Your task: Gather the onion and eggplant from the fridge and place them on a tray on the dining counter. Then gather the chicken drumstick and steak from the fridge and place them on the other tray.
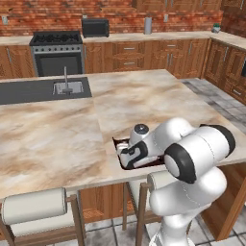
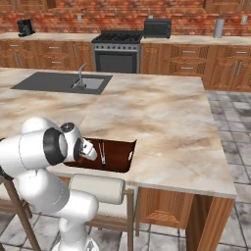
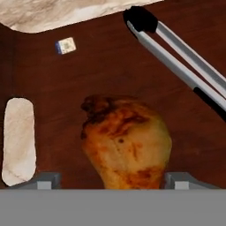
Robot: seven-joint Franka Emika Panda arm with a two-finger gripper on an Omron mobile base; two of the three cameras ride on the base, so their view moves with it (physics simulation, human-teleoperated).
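A golden-brown chicken drumstick (image 3: 126, 143), darker and knobbly at its far end, lies on the floor of the dark brown tray (image 3: 66, 92), seen from the hand camera directly above it. The gripper (image 3: 114, 180) sits over the meat with its two grey fingertips (image 3: 46, 180) spread wide, one at either side of the drumstick's broad end and clear of it; the jaws are open and hold nothing. A pair of silver tongs (image 3: 185, 66) with a black hinge end lies diagonally on the tray beside the drumstick, not touching it. A small blue-and-white box (image 3: 65, 45) rests on the tray floor farther off, near the rim. One cut-out handle slot (image 3: 18, 141) shows the marbled stone beneath.

From the base cameras, the tray (image 2: 117, 152) sits at the near edge of the dining counter (image 2: 162, 122), with the white arm folded low over it. The inset sink (image 2: 88, 82) lies well apart across the counter, and upholstered stools (image 1: 33, 206) stand along the near side. A black range (image 2: 117, 51) stands against the brick back wall.
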